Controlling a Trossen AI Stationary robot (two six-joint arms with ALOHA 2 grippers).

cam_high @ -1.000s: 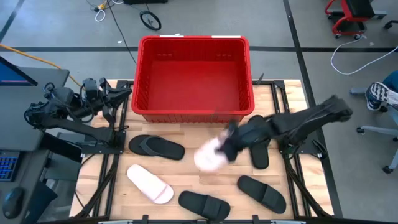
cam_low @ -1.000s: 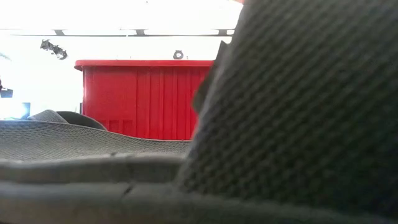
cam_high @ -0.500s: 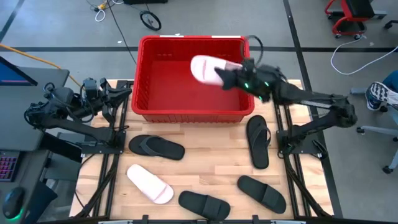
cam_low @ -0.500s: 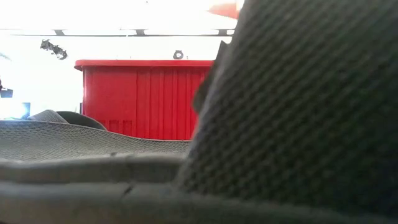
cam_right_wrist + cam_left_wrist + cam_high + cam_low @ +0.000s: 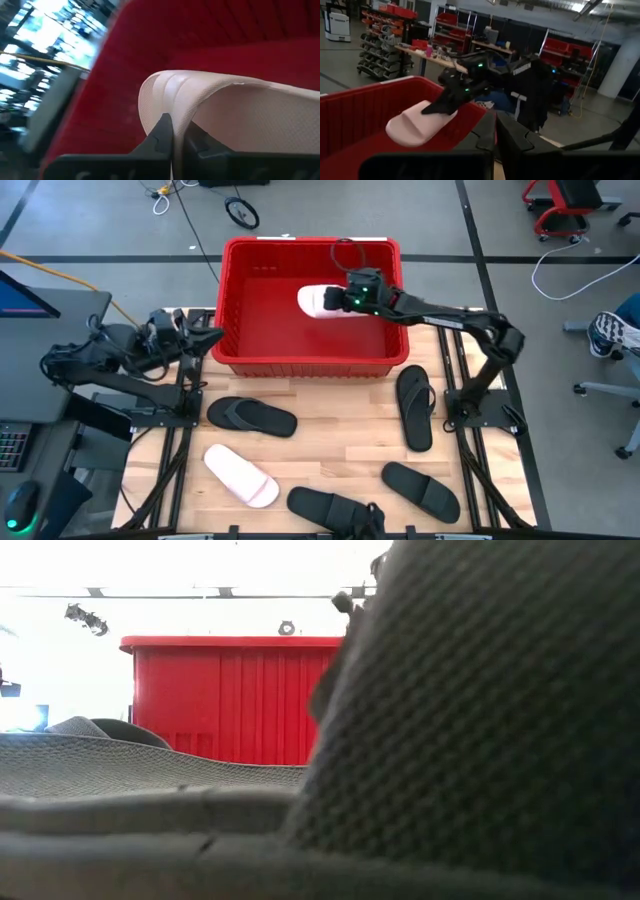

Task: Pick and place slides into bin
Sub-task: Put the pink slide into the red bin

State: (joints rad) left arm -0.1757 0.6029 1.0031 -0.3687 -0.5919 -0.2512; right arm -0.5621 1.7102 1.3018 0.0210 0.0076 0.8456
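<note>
1. One large rectangular red plastic bin (image 5: 380,352) with ribbed walls.
2. Four black open-toe slide sandals (image 5: 251,417) (image 5: 415,408) (image 5: 421,489) (image 5: 330,511).
3. Two pale pink slide sandals (image 5: 241,476) (image 5: 320,301).
4. Two dark robot arms.

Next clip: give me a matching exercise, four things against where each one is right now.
1. pale slide
2. white slide
3. left hand
4. right hand

a. lying on the table
b. outside the bin's left wall
c. held over the bin's inside
d. over the bin, gripping a slide

Pairs: 1-c, 2-a, 3-b, 4-d
</note>
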